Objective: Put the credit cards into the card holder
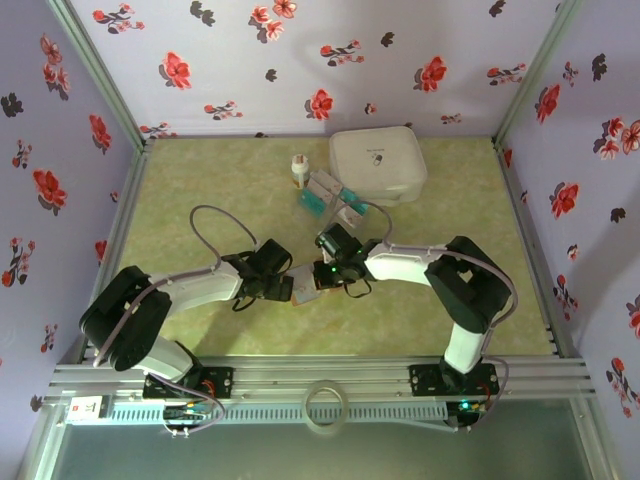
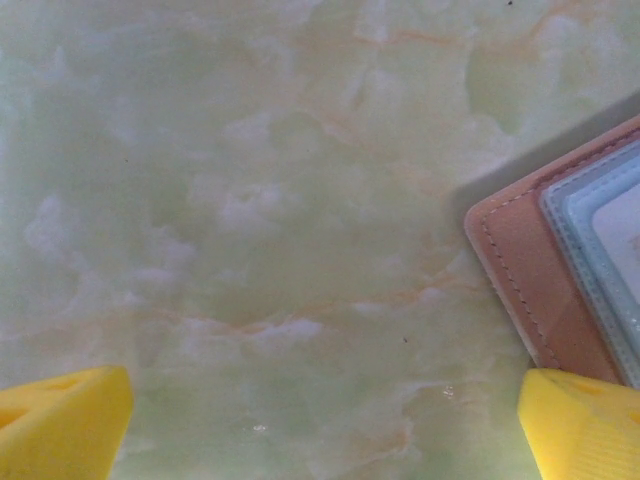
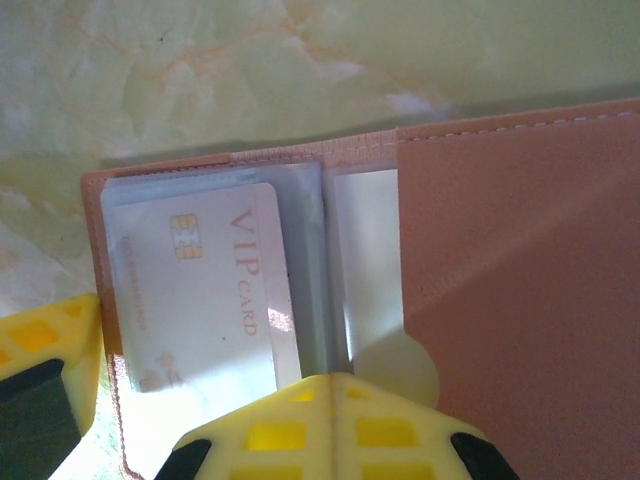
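Observation:
The reddish-brown card holder (image 3: pixel 520 250) lies open on the table, its clear sleeves showing. A white credit card (image 3: pixel 200 290) printed "VIP CARD" sits in the left sleeve. My right gripper (image 3: pixel 335 385) is shut right at the sleeves' lower edge, where the fold between two sleeves runs into the fingertips; I cannot tell if it pinches one. From above, the card holder (image 1: pixel 304 290) lies between both grippers. My left gripper (image 2: pixel 325 420) is open low over bare table, with the card holder's corner (image 2: pixel 530 270) just beyond its right finger (image 2: pixel 585 425). More credit cards (image 1: pixel 330 197), teal and white, lie farther back.
A large white zip case (image 1: pixel 378 162) stands at the back, with a small white bottle (image 1: pixel 298 170) to its left. Flowered walls close the table on three sides. Both arms meet near the table's middle (image 1: pixel 200 200).

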Controlling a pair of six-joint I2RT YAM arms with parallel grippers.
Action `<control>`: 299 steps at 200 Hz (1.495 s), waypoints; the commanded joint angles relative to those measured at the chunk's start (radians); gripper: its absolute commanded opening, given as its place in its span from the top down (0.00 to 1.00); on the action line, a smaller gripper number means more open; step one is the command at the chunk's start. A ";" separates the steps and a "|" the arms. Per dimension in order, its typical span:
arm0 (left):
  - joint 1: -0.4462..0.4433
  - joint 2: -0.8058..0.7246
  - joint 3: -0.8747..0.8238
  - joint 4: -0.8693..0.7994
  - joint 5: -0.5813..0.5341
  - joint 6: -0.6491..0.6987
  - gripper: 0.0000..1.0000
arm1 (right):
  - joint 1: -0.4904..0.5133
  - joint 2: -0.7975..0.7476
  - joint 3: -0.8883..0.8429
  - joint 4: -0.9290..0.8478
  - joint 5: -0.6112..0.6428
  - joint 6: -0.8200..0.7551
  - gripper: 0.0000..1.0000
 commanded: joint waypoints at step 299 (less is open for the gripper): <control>0.161 -0.203 -0.038 0.064 0.191 0.095 0.00 | -0.144 -0.361 -0.119 -0.104 0.111 0.019 0.55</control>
